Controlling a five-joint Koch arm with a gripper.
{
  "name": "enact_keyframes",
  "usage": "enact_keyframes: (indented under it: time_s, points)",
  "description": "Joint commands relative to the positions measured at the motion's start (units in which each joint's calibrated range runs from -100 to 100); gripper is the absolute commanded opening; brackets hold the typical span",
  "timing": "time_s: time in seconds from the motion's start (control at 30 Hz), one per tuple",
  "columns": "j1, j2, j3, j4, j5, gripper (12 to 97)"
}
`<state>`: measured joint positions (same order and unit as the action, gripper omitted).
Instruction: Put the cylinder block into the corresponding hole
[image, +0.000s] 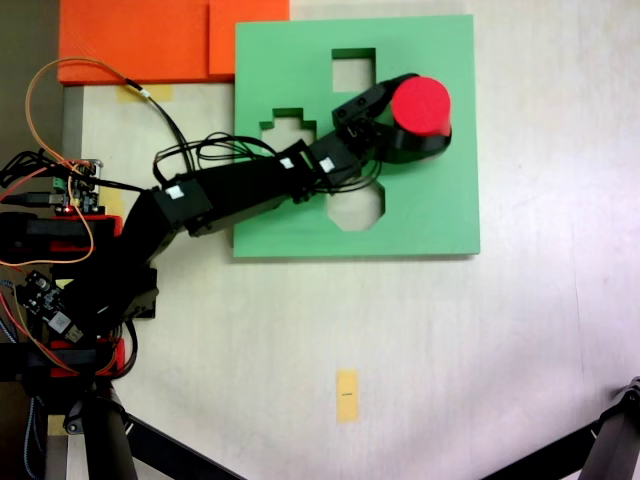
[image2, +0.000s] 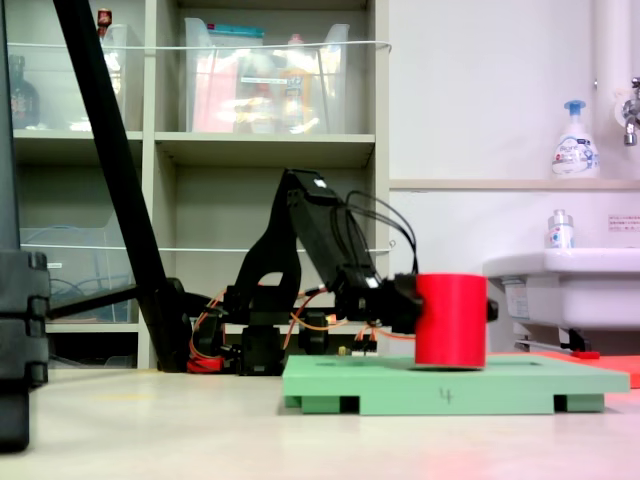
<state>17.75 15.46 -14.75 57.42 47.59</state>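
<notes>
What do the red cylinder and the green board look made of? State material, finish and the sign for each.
The cylinder block: probably foam, with a matte, even red surface showing no shine or reflections while gripped in the pincer. The green board: likely foam sheet too, flat matte green, thick with cleanly cut openings and notched feet along its edge in a fixed view. Painted wood cannot be ruled out.

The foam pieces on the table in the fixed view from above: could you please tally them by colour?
Red: 1, the cylinder block, held by the gripper
Green: 1, the board with cutouts
Orange: 2, overlapping slabs at the top edge
Total: 4 foam pieces
</notes>
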Motion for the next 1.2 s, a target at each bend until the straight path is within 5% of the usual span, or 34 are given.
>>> enact_keyframes:
  time_s: [0.0, 1.17]
  points:
    - [0.1, -0.2, 4.1, 0.7, -0.7, 36.7]
    - [-1.6, 11.1, 2.1, 6.9, -0.6, 40.9]
